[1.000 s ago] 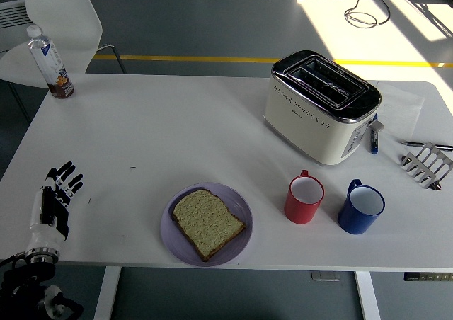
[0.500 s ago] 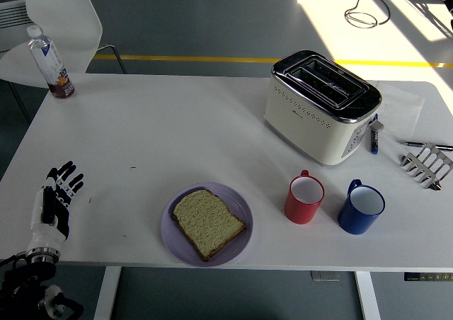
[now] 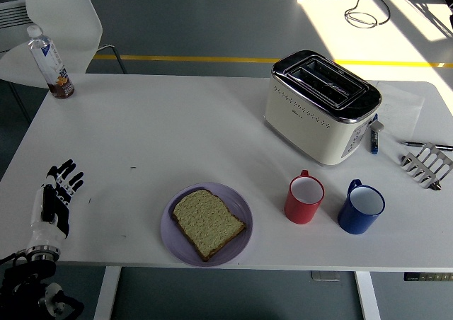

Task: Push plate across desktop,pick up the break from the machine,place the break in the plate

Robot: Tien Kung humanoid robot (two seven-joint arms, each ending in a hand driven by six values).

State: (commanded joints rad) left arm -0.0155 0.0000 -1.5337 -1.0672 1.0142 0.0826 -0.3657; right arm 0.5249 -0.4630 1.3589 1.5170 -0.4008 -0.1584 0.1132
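Note:
A slice of bread (image 3: 207, 222) lies flat on a lilac plate (image 3: 238, 204) near the table's front edge, left of centre. The cream toaster (image 3: 320, 106) stands at the back right with its two slots showing no bread. My left hand (image 3: 55, 200) rests over the table's front left corner, fingers spread and holding nothing, well to the left of the plate. The right arm does not show.
A red mug (image 3: 304, 197) and a blue mug (image 3: 361, 207) stand right of the plate. A drink bottle (image 3: 49, 62) is at the back left corner. A toast rack (image 3: 427, 163), a pen (image 3: 425, 145) and a blue marker (image 3: 374, 139) lie by the toaster's right.

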